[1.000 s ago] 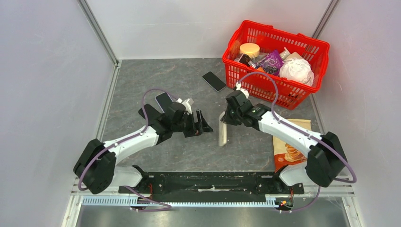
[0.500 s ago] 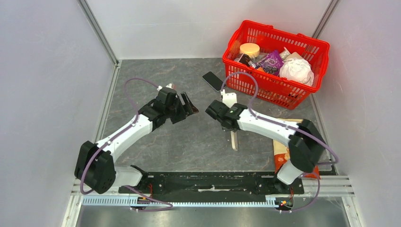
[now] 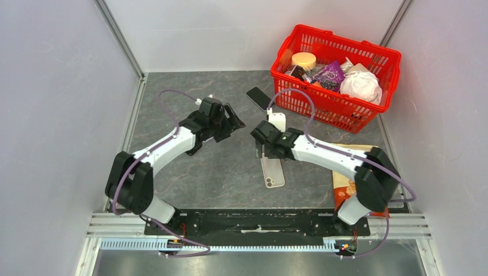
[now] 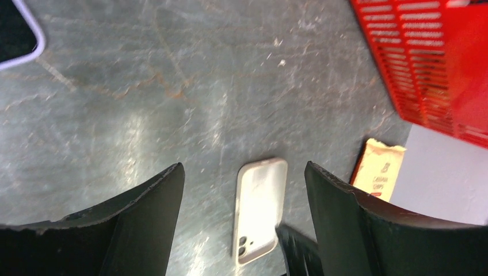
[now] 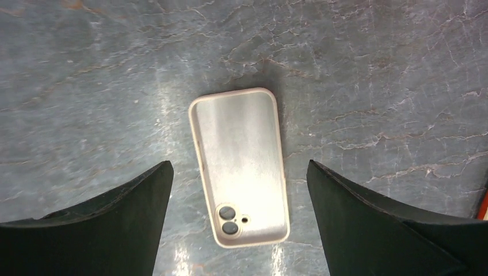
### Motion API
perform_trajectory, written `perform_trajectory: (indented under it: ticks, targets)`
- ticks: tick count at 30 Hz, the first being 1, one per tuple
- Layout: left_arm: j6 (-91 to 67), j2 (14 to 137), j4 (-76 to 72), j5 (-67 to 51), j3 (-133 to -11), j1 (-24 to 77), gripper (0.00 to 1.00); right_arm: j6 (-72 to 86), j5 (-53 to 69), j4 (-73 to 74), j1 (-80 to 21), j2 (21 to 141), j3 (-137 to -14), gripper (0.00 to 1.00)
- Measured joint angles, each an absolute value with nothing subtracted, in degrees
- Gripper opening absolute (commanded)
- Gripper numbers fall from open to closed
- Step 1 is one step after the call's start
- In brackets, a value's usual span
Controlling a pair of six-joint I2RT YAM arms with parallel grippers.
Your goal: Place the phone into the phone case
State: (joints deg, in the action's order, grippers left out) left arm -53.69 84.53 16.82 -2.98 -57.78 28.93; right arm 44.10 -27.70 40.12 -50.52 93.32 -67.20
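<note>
From my desk I see a grey, veined tabletop, scuffed and glossy under the lights. It is boxed in by plain white walls, with metal posts running to the far corners. The phone case lies flat near the middle, its camera holes at the near end. The right gripper hangs over it with jaws spread wide, touching nothing. The left gripper is likewise released (nothing between its fingers). The black phone lies on the table just beside the red basket, well apart from the case. A snack packet sits near the right edge.
</note>
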Motion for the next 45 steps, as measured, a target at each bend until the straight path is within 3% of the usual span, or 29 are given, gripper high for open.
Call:
perform_trajectory:
  ticks: [4, 12, 17, 29, 33, 38, 45]
  targets:
    - [-55.4, 90.7, 12.4, -3.1, -62.3, 28.3, 0.72, 44.1, -26.8, 38.9, -50.1, 85.3, -64.5, 0.9]
    - [-56.7, 108.6, 2.3, -3.6, -79.2, 27.3, 0.43, 44.8, -28.3, 39.6, -47.0, 62.2, -57.8, 0.79]
    - [-56.9, 121.3, -2.4, -5.1, -91.5, 26.9, 0.36, 45.0, -28.8, 42.7, -47.0, 54.3, -56.5, 0.77]
    - [-59.2, 147.3, -7.4, -7.7, -119.5, 26.8, 0.3, 44.5, -30.5, 47.4, -47.0, 48.9, -55.6, 0.76]
    - [-61.1, 152.8, -7.4, -6.7, -126.4, 27.3, 0.19, 44.3, -31.1, 47.6, -47.0, 48.6, -54.9, 0.76]
    - [-65.0, 155.8, -7.4, -1.8, -128.9, 28.9, 0.04, 44.3, -31.4, 47.9, -47.0, 48.8, -54.4, 0.76]
    - [-71.9, 158.3, -4.1, 6.5, -131.0, 31.1, 0.02, 44.3, -31.4, 47.9, -47.0, 48.8, -54.1, 0.76]
